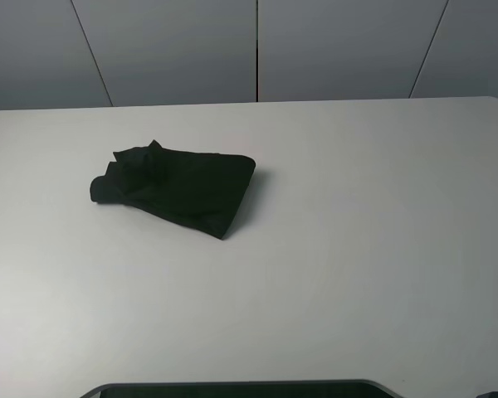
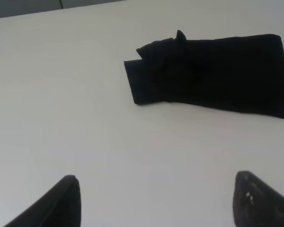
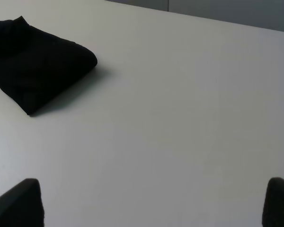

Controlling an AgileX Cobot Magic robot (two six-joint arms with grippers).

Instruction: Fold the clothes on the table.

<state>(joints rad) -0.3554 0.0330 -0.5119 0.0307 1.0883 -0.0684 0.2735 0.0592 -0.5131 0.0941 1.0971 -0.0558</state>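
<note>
The clothes (image 1: 178, 189) lie as a compact black folded bundle on the white table (image 1: 357, 249), left of centre. No print or label shows on them. In the left wrist view the clothes (image 2: 213, 75) sit well ahead of my left gripper (image 2: 156, 201), whose fingertips (image 2: 61, 201) stand wide apart with only bare table between them. The right wrist view catches the bundle's end (image 3: 33, 66) off to one side, far from my right gripper (image 3: 151, 203), which is open and holds nothing. Neither gripper shows in the exterior high view.
Grey wall panels (image 1: 257, 50) rise behind the table's far edge. A dark curved base (image 1: 241, 388) shows at the near edge of the table.
</note>
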